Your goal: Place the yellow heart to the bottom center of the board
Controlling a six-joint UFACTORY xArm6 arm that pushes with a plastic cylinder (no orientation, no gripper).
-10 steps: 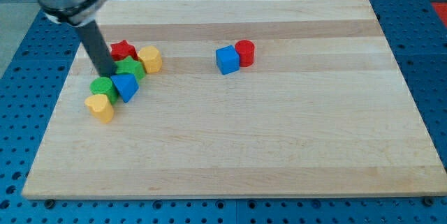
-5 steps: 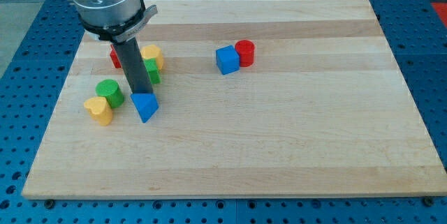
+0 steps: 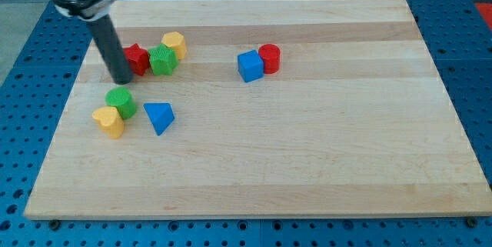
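The yellow heart lies near the board's left edge, below the middle. A green cylinder touches it at its upper right. A blue triangle lies apart to the right of both. My tip rests on the board just above the green cylinder, a little above the yellow heart. The rod rises toward the view's top left and covers part of a red block.
A green block and a yellow block sit next to the red block, at the upper left. A blue cube and a red cylinder touch near the top centre. The wooden board lies on a blue perforated table.
My tip pushed the blue triangle down and right out of the cluster, then moved back up and left to above the green cylinder. The green and yellow blocks at the upper left shifted slightly.
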